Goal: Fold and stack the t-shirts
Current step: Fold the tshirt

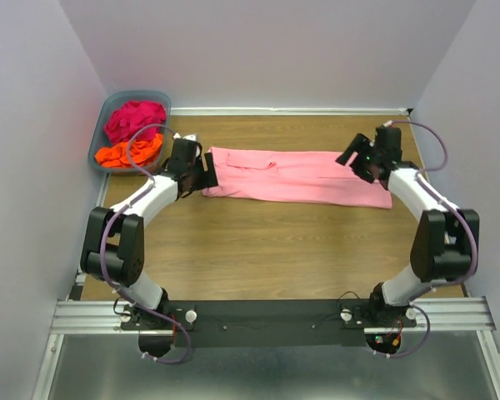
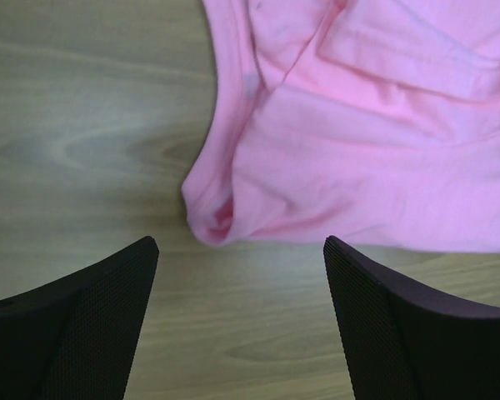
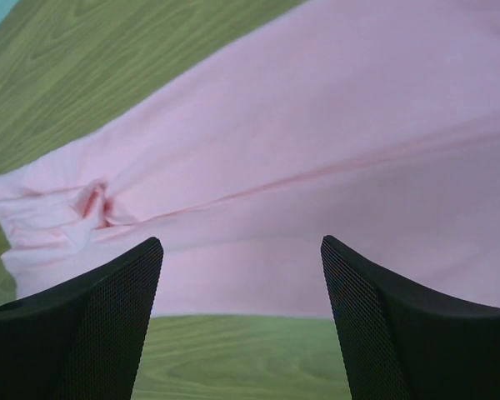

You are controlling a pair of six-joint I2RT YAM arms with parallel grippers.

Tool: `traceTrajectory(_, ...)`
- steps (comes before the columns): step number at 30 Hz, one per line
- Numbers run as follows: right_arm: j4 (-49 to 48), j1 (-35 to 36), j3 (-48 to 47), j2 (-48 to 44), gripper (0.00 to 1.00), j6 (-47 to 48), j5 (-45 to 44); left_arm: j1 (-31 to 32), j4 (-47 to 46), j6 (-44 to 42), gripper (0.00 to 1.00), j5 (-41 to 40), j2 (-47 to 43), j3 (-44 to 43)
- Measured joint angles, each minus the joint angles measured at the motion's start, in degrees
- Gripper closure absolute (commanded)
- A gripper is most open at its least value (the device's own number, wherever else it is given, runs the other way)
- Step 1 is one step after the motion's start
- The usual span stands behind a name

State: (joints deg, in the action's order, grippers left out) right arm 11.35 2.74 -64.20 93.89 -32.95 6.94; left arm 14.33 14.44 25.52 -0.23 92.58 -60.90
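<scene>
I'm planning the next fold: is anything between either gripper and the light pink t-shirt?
Nothing visible. The open left gripper hangs at the left end of the light pink t-shirt, the open right gripper over its right end.

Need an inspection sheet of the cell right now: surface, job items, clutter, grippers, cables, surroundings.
Surface: wood-grain table, no spills seen.
Job's things: light pink t-shirt lies folded into a long strip across the far half; magenta t-shirt and orange t-shirt are bunched in the basket at far left.
Clutter: nothing seen.
Grippers: left gripper and right gripper are both open and holding nothing, one at each end of the strip.
Cables: purple cables run along both arms, off the cloth.
Surroundings: plain pale walls; metal rail under the bases.
</scene>
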Motion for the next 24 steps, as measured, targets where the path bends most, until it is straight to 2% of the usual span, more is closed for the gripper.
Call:
traceTrajectory(3, 1.8, -3.0, 6.0, -6.5, 0.17, 0.0, -2.2, 0.0, -0.1, 0.7, 0.25, -0.7, -1.4, 3.8)
traceTrajectory(6, 3.5, -6.9, 10.5, -9.8, 0.22, 0.0, -4.2, 0.0, -0.2, 0.9, 0.25, -0.8, 0.0, 5.0)
traceTrajectory(12, 6.2, -17.3, 16.8, -10.8, 0.27, -1.7, -7.6, 0.0, -1.6, 1.3, 0.25, -0.9, 3.4, 4.8)
traceTrajectory(18, 6.7, -20.0, 17.7, -10.7, 0.27, -3.2, -8.4, 0.0, -2.9, 1.8, 0.26, -0.8, 6.7, 3.1)
traceTrajectory(24, 6.5, -21.4, 17.7, -7.3, 0.27, -3.7, -8.7, 0.0, -4.2, 1.9, 0.35, -0.9, 8.8, 1.9)
